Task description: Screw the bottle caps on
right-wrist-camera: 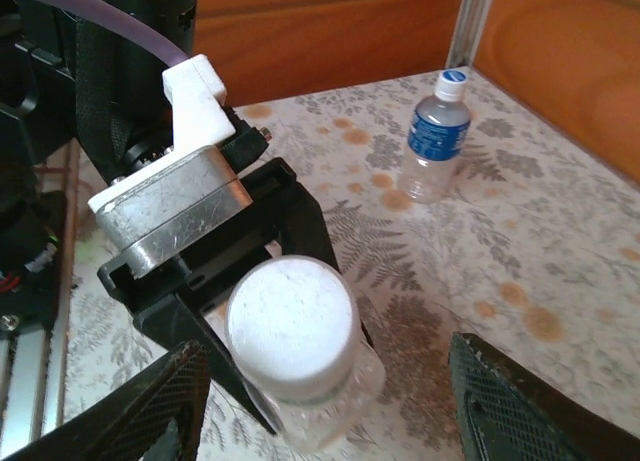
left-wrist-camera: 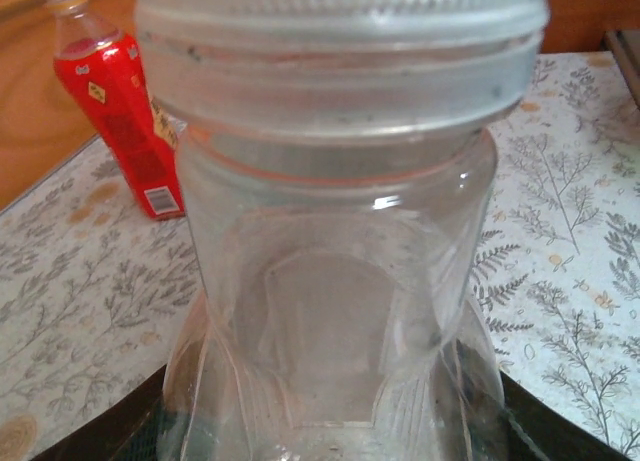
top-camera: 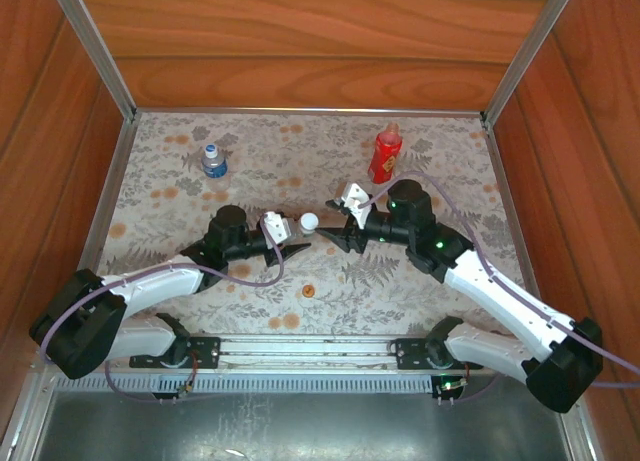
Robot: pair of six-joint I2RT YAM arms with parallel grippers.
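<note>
Right up against the left wrist lens looms the slim clear bottle (left-wrist-camera: pixel 340 311), upright, its threaded neck ring at the top of the picture and dark finger edges at both bottom corners. The left gripper (top-camera: pixel 292 241) is clamped on that bottle's body, jaws closed in tight against its sides, holding it at the middle of the floral table (top-camera: pixel 440 301). On top sits the white cap (right-wrist-camera: pixel 292 326), squarely over the bottle's mouth; how far it is threaded down I cannot tell. The right gripper (right-wrist-camera: pixel 330 366) faces it from the other side, jaws spread wide, one textured finger (right-wrist-camera: pixel 140 411) on each side of the cap with clear air between pads and plastic, gripping nothing. Behind the right wrist, toward the back wall, the red bottle (top-camera: pixel 385 154) stands upright. Over at the back left, well apart from both arms, stands the short clear bottle with the blue label (right-wrist-camera: pixel 434 141), its white cap (right-wrist-camera: pixel 453 77) on top. Nearer the arm bases, the orange cap (top-camera: pixel 309 291) lies alone on the table.
</note>
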